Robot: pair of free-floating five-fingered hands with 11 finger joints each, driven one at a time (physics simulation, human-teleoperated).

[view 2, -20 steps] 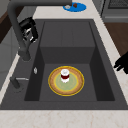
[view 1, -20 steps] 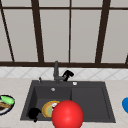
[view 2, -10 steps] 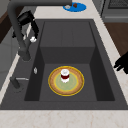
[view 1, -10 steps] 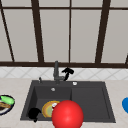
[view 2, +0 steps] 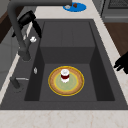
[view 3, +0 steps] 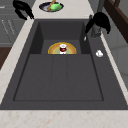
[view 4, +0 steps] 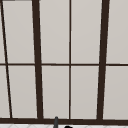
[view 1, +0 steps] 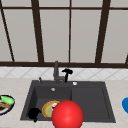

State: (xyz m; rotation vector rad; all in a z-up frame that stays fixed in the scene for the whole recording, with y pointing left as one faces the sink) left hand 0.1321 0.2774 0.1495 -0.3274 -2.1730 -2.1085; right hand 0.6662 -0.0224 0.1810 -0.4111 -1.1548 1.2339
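My right hand (view 1: 67, 72) hovers just right of the dark faucet (view 1: 56, 73) behind the sink, its fingers loose and pointing down. It appears beside the faucet in the left side view (view 2: 28, 18) and the right side view (view 3: 100, 20). The left hand (view 1: 33, 113) hangs open over the sink's front left edge, also seen in the left side view (view 2: 122, 63) and the right side view (view 3: 22, 9). A yellow plate (view 2: 56, 86) lies in the left basin with a small red and white cup (view 2: 65, 75) upright on it. A big red ball (view 1: 67, 115) covers the front rim.
The dark sink (view 1: 90, 100) has a flat drainer on its right half. A plate with green food (view 1: 5, 103) rests on the left counter and a blue plate (view 1: 125, 105) on the right one. A small white knob (view 1: 75, 83) sits on the sink deck. A window (view 4: 70, 60) rises behind.
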